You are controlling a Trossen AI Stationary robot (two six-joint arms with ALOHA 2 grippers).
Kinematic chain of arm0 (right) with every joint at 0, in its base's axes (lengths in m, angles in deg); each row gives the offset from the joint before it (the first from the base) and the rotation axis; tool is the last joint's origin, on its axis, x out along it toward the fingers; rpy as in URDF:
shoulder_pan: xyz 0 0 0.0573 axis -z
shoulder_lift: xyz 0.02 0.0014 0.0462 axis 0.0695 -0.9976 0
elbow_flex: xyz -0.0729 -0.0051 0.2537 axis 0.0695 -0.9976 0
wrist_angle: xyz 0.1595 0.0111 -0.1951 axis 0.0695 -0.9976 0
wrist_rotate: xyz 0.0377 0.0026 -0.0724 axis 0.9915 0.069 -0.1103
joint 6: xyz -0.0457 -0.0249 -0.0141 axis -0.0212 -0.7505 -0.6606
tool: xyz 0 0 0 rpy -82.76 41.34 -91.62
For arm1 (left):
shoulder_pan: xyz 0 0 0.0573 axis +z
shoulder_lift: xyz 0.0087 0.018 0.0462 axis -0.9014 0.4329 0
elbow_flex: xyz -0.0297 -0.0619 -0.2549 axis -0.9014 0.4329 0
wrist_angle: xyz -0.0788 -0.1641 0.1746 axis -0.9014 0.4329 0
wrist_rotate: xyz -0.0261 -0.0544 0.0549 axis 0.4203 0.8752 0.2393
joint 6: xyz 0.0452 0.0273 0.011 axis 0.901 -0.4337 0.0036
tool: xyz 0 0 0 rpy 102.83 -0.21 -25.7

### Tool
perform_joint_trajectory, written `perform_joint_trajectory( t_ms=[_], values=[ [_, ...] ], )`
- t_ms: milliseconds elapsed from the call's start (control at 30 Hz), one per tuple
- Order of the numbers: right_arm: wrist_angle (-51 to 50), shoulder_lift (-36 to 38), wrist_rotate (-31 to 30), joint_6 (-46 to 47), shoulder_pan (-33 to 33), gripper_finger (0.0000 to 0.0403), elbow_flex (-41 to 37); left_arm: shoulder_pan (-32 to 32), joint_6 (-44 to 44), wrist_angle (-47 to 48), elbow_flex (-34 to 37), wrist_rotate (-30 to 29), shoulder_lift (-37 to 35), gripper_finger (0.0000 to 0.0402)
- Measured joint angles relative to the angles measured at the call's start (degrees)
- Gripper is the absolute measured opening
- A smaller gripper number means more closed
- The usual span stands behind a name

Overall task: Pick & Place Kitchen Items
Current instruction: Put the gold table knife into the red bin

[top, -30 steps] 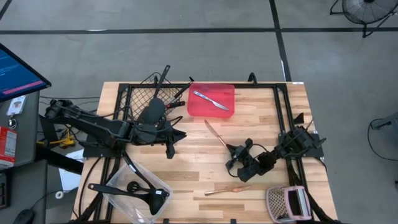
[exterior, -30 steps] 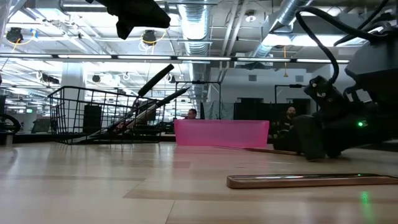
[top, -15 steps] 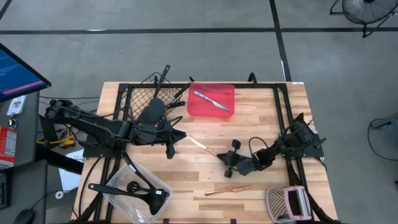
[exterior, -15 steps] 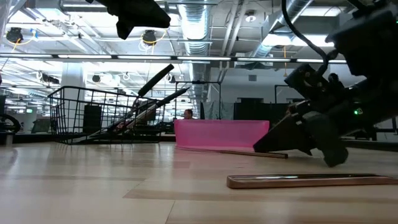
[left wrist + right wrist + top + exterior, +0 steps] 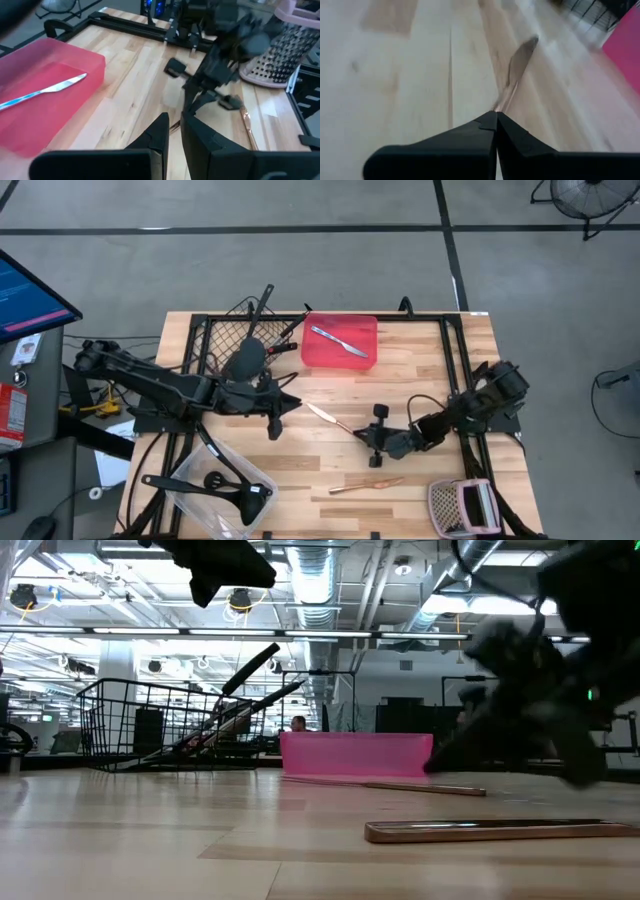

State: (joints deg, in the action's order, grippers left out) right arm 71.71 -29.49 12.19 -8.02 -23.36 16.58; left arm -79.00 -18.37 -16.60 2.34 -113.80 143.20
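My right gripper (image 5: 372, 438) is low over the table's middle, shut and empty just above a slim copper-tan utensil (image 5: 335, 420) that points toward the table's left edge. In the right wrist view the utensil's flat end (image 5: 522, 52) is farthest from the fingers. A second copper stick (image 5: 365, 483) lies flat on the table nearer the front edge. A silver knife (image 5: 340, 340) lies in the red tray (image 5: 312, 355). My left gripper (image 5: 274, 412) hangs shut and empty above the table beside the black wire basket (image 5: 215, 330), which holds black utensils. My right gripper's closed fingertips are above the copper-tan utensil's thin handle end (image 5: 503, 102) and do not hold it. The fingers come in low from the table's right and lie along the utensil. The utensil runs on ahead of the fingers, close to level, on the wood (image 5: 385, 785).
A clear tub (image 5: 262, 480) with black utensils stands at the front left. A pinkish mesh item (image 5: 460, 505) stands at the front right corner. Black frame rails run along the table's left and right sides.
My right gripper has gone a little toward the table's near edge and turned. The copper-tan utensil has swung with it: its free end, which pointed toward the far edge, now points toward the left edge, and the whole piece has shifted nearer.
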Motion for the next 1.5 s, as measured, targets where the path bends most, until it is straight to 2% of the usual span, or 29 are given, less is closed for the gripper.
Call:
perform_joint_trajectory(
  t_ms=[167,267,433,533,600,833,1000,1133,1367,1500],
  values=[
    [-7.24,7.37,-0.57,2.16,-1.8,0.0,0.14,0.0,-0.41,-1.05,0.0,-0.1,1.89,0.0034],
    [-17.9,12.57,-0.34,11.68,-1.84,0.0,0.92,0.0,-0.58,-1.44,0.0,-0.06,2.79,0.0034],
    [-39.04,16.74,8.23,21.92,0.15,0.0,7.71,0.23,-0.53,-1.37,-0.01,-0.13,3.84,0.002],
    [-50.25,16.22,13.73,24.27,1.58,0.0,13.21,0.64,-0.55,-2.04,-0.02,-0.16,4.44,0.0006],
    [-54.33,13.9,15.91,25.18,2.59,0.0,16.5,0.87,-0.55,-1.81,-0.02,-0.12,4.54,0.0004],
    [-55.81,4.64,19.91,24.89,2.57,0.0,20.97,0.86,-0.37,-2.13,-0.04,-0.13,4.08,0.0003],
    [-55.33,1.83,20.14,25.91,2.32,0.0,21.37,0.87,-0.36,-1.86,-0.04,-0.15,4.1,0.0009],
    [-55.68,1.95,19.84,25.85,1.91,0.0,21.33,0.87,-0.45,-1.82,-0.04,-0.65,4.1,0.0019],
    [-60.87,10.65,18.59,25.53,1.2,0.0,21.06,0.87,-0.95,-1.84,-0.04,-2.3,4.1,0.0048],
    [-65.09,11.53,17.01,24.92,2.81,0.0,20.57,0.87,-0.99,-1.9,-0.04,-2.54,4.1,0.0064]
  ],
)
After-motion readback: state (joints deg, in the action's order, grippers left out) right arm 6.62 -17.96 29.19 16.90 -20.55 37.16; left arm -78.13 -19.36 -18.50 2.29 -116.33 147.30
